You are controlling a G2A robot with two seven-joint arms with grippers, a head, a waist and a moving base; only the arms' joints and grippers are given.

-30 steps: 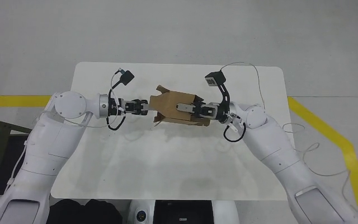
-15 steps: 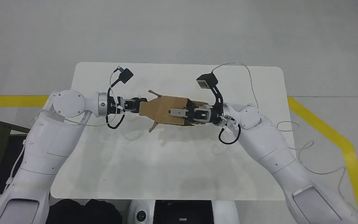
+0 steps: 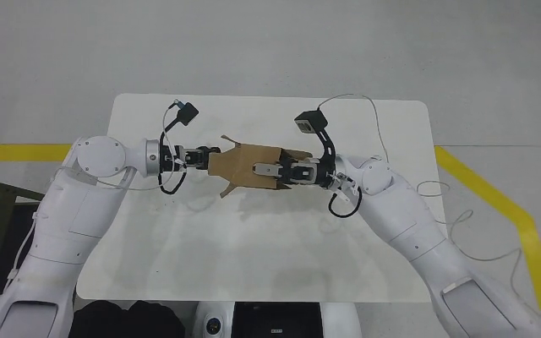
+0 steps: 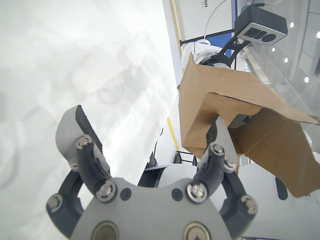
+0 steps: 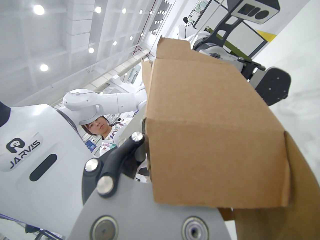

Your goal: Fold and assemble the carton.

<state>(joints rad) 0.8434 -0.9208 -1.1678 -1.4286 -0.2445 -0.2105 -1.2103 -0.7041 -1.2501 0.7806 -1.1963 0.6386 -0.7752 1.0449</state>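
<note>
While right claw (image 3: 272, 171) clamps the carton (image 3: 245, 160) over the table (image 3: 254, 245), left claw (image 4: 148, 113) gapes wide at its end edge

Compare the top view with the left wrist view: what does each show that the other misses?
Top view: the white table beneath the carton, and the right gripper clamped on it. Left wrist view: the left gripper open, one finger touching a carton edge. Both: the brown carton, not yet closed.
</note>
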